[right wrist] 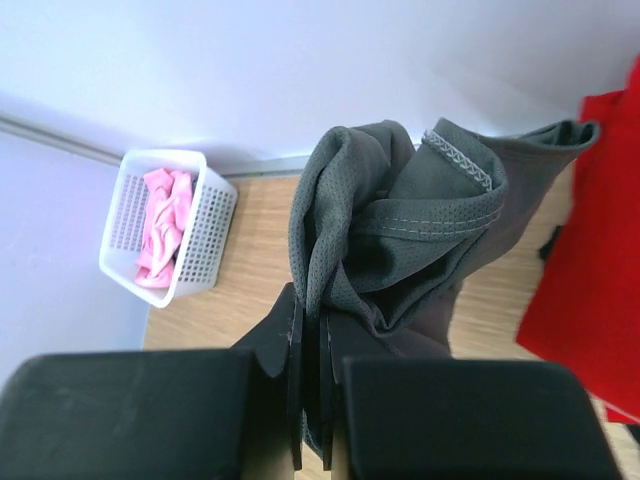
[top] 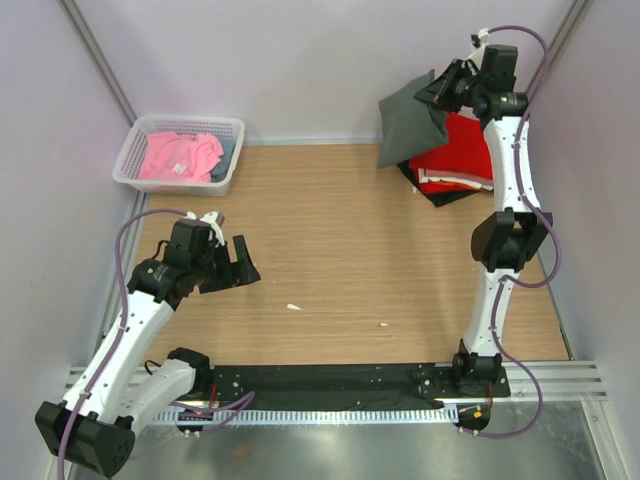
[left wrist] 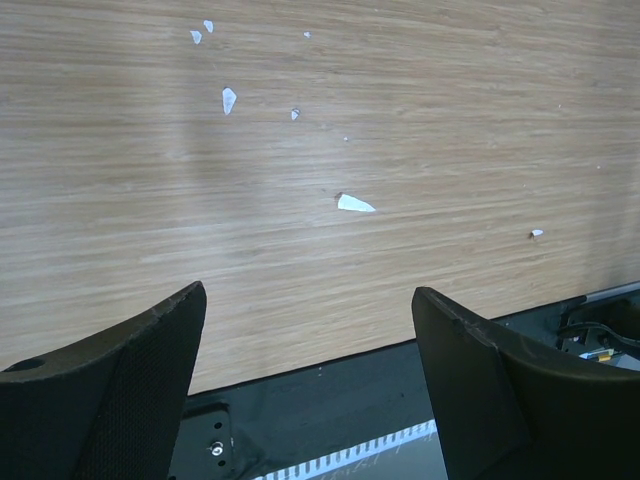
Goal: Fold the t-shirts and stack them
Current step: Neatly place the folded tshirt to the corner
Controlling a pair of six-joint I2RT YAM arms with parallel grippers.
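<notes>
Right pincer (right wrist: 312, 322) pinches dark grey t-shirt (right wrist: 400, 240); cloth bunched just beyond.

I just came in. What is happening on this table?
The right pincer is shut on a dark grey t-shirt and holds it up next to a pile with a red t-shirt on top, at the far right corner. The left pincer is open and empty over the wooden table. A pink t-shirt lies in the white basket at the far left.
</notes>
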